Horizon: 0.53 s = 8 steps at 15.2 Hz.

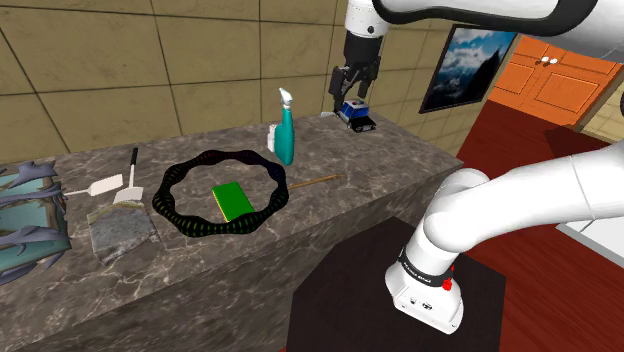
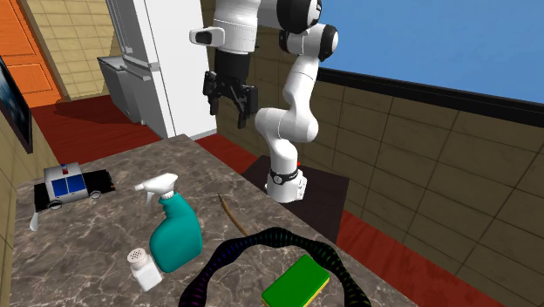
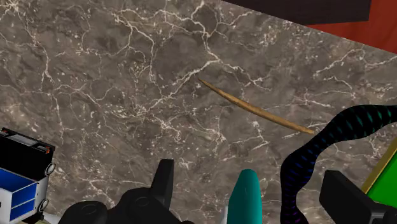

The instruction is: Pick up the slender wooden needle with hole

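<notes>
The shoulder camera sits beside and a little behind my stand (image 1: 342, 308), looking down and across the marble counter (image 1: 380, 150) towards the tiled wall. The second camera faces me from the counter's other side, low and close over the teal spray bottle (image 2: 179, 231). My wrist camera looks steeply down onto the counter, and all three views share that bottle, the wooden needle (image 1: 318, 181) and the toy police car (image 1: 357, 114).
</notes>
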{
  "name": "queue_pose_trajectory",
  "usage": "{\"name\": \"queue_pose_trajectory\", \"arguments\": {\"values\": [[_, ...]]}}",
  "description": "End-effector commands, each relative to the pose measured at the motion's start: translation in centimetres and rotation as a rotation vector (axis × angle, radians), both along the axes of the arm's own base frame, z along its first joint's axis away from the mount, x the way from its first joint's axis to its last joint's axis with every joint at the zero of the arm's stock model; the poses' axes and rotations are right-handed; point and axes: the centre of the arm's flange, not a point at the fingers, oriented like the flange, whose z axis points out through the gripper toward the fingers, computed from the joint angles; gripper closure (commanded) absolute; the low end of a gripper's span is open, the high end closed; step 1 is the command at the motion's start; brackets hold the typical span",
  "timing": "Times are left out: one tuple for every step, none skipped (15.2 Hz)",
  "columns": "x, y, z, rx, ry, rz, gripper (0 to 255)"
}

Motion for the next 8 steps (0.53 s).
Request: {"name": "queue_pose_trajectory", "arguments": {"values": [[0.0,0.0,0.0,0.0,0.0,0.0,0],[0.4,-0.2,-1.2,0.0,0.009,0.07,0],[0.8,-0.3,-2.5,0.0,0.019,0.14,0],[1.3,-0.4,-3.7,-0.001,0.028,0.21,0],[1.7,-0.5,-4.9,-0.001,0.038,0.28,0],[2.1,-0.5,-6.2,-0.001,0.047,0.351,0],[2.5,-0.6,-7.4,-0.001,0.057,0.421,0],[2.9,-0.6,-8.7,-0.002,0.066,0.491,0]]}}
